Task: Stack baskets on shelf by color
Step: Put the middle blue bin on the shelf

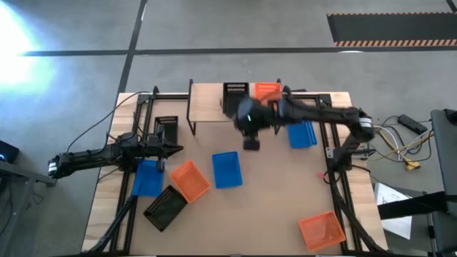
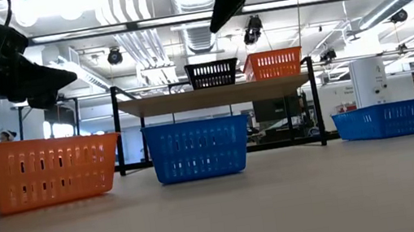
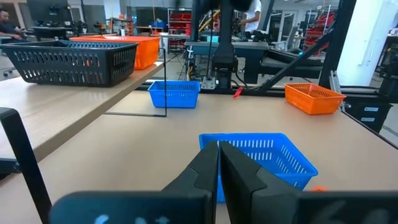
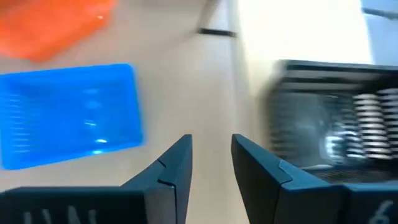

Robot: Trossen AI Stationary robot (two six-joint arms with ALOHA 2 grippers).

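Observation:
The shelf point(image 1: 211, 108) stands at the table's far middle, with a black basket point(image 1: 235, 91) and an orange basket point(image 1: 268, 90) on its plank. My right gripper point(image 4: 211, 165) is open and empty. It hangs above the table just in front of the shelf point(image 1: 251, 143), and the black basket point(image 4: 336, 121) and a blue basket point(image 4: 68, 115) show below it. My left gripper point(image 3: 219, 165) is shut and empty at the table's left point(image 1: 177, 148), pointing toward a blue basket point(image 3: 261, 155).
On the tabletop lie a blue basket point(image 1: 227, 170), an orange one point(image 1: 190, 180), a black one point(image 1: 166, 208), a blue one point(image 1: 148, 178), a black one point(image 1: 166, 127), a blue one at the right point(image 1: 301, 134) and an orange one near the front right corner point(image 1: 321, 230).

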